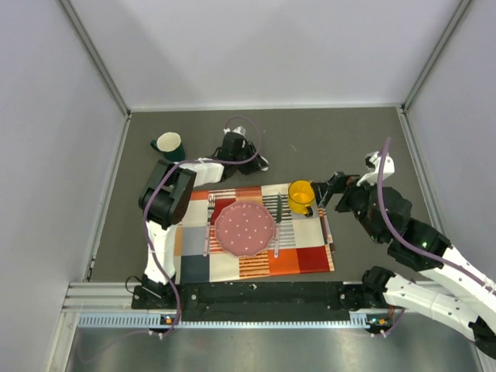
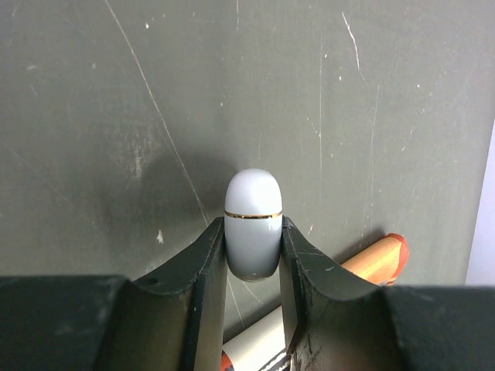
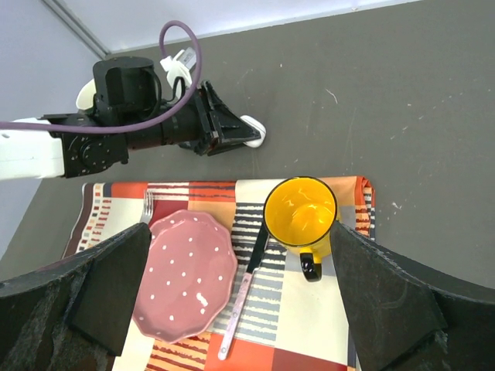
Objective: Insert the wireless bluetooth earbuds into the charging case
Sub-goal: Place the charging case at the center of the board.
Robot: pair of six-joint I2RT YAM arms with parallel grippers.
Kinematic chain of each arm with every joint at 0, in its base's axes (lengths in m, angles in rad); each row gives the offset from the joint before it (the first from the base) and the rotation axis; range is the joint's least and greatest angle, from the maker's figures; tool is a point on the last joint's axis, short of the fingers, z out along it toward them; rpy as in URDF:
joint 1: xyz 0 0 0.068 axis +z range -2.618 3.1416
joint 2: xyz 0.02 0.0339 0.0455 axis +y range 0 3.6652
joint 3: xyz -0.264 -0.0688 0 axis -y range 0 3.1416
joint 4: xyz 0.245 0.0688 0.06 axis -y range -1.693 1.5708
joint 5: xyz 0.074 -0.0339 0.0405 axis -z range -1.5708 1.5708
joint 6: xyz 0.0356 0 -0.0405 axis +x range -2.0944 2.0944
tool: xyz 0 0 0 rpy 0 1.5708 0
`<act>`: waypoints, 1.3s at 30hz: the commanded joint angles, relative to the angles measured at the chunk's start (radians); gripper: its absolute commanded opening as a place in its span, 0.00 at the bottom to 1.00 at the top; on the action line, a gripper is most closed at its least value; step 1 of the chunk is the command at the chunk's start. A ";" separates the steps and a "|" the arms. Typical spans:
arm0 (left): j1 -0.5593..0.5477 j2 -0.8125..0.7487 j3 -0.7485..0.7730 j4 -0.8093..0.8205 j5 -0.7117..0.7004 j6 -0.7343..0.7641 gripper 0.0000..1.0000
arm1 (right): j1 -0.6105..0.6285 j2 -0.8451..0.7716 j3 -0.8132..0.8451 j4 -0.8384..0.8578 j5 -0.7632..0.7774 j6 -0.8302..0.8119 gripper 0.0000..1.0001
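The charging case [image 2: 252, 193] is a small white rounded box with a thin gold seam, seen edge-on above the dark table. My left gripper [image 2: 253, 236] is shut on its lower half, a finger [image 2: 207, 267] on each side. From above, that gripper [image 1: 260, 161] reaches past the far edge of the placemat, with the case [image 3: 254, 131] at its tip. My right gripper [image 3: 240, 232] hangs open over the placemat's right part with nothing between its fingers [image 3: 116, 278]; in the top view it [image 1: 329, 190] is just right of the yellow mug. The earbuds are out of view.
A striped placemat [image 1: 306, 260] carries a pink dotted plate [image 1: 244, 229], a knife [image 3: 244, 286], a fork [image 3: 147, 205] and a yellow mug [image 1: 301, 195]. A dark green mug [image 1: 168, 145] stands at the far left. Grey walls close in the table on three sides.
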 commanded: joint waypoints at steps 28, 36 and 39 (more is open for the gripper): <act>0.018 0.017 0.059 -0.017 0.047 0.022 0.52 | -0.010 0.037 0.078 0.017 -0.031 -0.034 0.99; 0.026 -0.071 0.010 -0.037 -0.034 0.068 0.62 | -0.010 0.037 0.083 0.017 -0.031 -0.033 0.99; 0.026 -0.127 -0.006 -0.057 -0.078 0.114 0.71 | -0.010 0.036 0.080 0.017 -0.029 -0.034 0.99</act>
